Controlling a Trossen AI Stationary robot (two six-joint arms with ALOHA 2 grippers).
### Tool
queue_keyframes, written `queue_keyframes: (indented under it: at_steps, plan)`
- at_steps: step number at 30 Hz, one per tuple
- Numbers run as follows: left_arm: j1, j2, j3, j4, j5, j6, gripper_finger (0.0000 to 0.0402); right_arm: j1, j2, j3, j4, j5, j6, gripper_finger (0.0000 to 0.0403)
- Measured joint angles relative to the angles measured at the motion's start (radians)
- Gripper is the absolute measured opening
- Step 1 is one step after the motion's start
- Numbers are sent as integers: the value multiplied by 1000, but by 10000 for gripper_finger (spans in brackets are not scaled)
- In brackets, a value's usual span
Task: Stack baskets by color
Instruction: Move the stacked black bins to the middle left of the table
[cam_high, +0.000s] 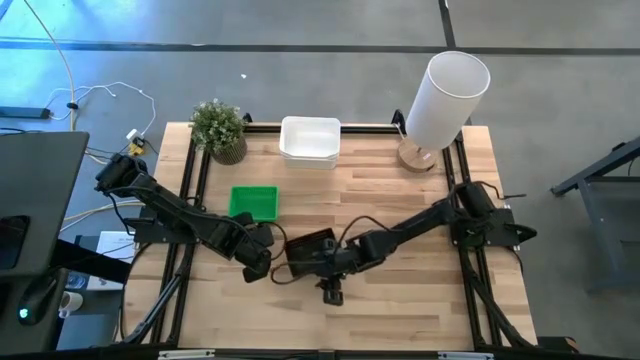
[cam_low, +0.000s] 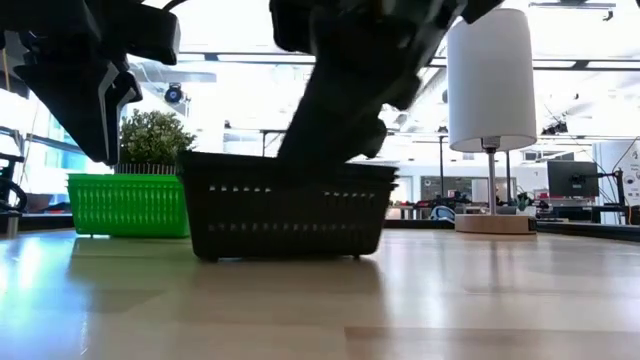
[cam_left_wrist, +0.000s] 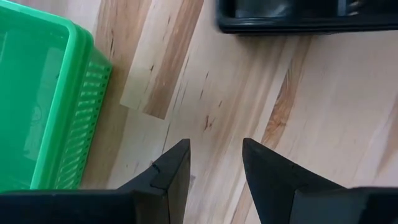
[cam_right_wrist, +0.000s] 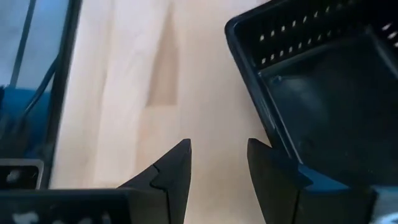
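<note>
From above I see the wooden counter (cam_high: 400, 230) with a tall white lamp (cam_high: 445, 95) at about one o'clock from its middle. The white baskets (cam_high: 310, 140) sit nested at twelve o'clock by the far edge, with a potted plant (cam_high: 220, 130) to their nine o'clock. The green baskets (cam_high: 254, 202) lie at about ten o'clock from the middle, well apart from the white ones. The black baskets (cam_high: 312, 250) rest near the middle toward six o'clock; how many are nested there I cannot tell, since the right arm covers much of them.

The right gripper (cam_right_wrist: 217, 165) hangs over the counter just beside the black baskets' rim, jaws parted and grasping nothing. The left gripper (cam_left_wrist: 214, 168) hovers over bare wood between the green and the black baskets, jaws released, nothing between them. In the low view the black baskets stand flat on the counter with the green ones behind at nine o'clock.
</note>
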Motion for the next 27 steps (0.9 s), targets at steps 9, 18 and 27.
queue_keyframes:
  at_steps: [9, 18, 27]
  plan:
    - [0, 0, 0, -2, 0, 17, 133, -78, 0, 0, 11, 68, 38, 147]
    - [0, 0, 0, -2, 0, 46, 133, -157, 0, 0, 50, 72, 26, 147]
    - [0, 0, 0, -2, 0, 52, 133, -229, 0, 0, 95, 91, -28, 147]
